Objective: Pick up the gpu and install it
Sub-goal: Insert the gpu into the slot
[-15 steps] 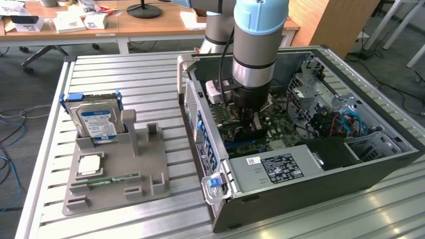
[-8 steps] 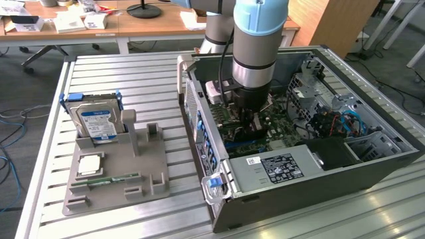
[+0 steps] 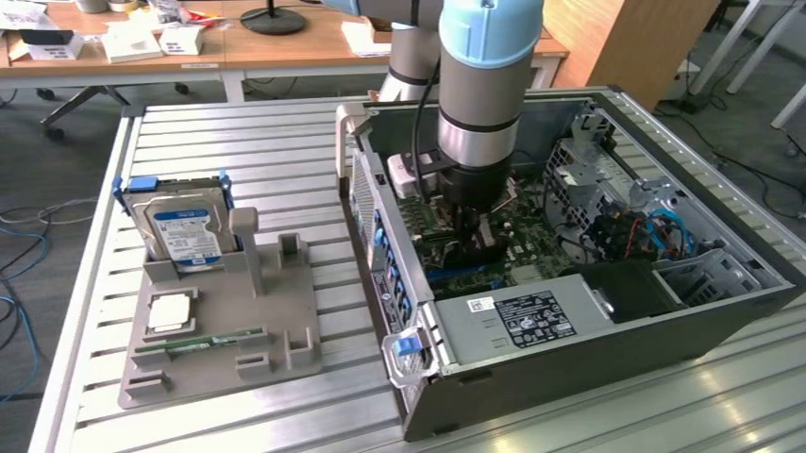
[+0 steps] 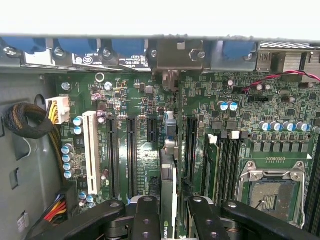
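Exterior view: the arm reaches down into the open computer case (image 3: 705,311), which lies on its side on the slatted desk (image 3: 226,142) at centre-right of the frame. The tool (image 3: 477,247) stands just above the green motherboard (image 3: 535,236). At the left of the frame, a grey fixture (image 3: 252,330) on the desk carries a silver hard drive (image 3: 187,231) standing upright, a processor (image 3: 170,311) lying flat, and a slim green memory stick (image 3: 202,342).

Wrist view: the tool (image 4: 169,207), at lower centre of the frame, has its two black fingers (image 4: 145,212) closed on the gpu (image 4: 169,175), which is seen edge-on as a thin upright card between them. The card stands over the motherboard (image 4: 125,95) among the long black expansion slots (image 4: 132,155), its metal bracket (image 4: 177,55) at the rear wall of the case. Whether the card is fully seated cannot be told. To the lower right lies the empty processor socket (image 4: 272,192).
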You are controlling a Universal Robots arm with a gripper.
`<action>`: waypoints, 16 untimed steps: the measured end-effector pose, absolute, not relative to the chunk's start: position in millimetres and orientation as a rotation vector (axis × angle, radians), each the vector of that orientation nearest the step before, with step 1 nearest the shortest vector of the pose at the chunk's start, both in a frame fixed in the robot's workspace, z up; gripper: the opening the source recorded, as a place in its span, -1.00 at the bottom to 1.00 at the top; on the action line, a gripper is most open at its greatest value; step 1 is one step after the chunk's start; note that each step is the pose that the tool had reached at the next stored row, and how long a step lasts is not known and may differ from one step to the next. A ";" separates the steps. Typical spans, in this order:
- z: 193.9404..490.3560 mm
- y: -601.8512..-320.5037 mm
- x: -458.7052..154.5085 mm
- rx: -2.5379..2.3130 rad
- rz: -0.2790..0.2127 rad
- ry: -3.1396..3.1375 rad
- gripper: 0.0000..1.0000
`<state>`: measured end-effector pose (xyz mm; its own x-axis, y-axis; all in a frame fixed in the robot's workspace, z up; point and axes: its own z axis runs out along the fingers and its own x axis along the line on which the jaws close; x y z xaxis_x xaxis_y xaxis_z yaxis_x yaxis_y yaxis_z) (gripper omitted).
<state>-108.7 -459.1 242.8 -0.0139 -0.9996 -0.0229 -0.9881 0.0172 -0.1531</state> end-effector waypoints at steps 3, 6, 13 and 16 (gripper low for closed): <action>242.6 -459.2 -109.8 -2.113 -0.145 2.146 -0.47; 241.7 -459.3 -110.6 -2.110 -0.151 2.144 -0.47; 239.5 -459.2 -111.3 -2.107 -0.156 2.140 -0.47; 239.4 -459.1 -111.3 -2.107 -0.156 2.140 -0.47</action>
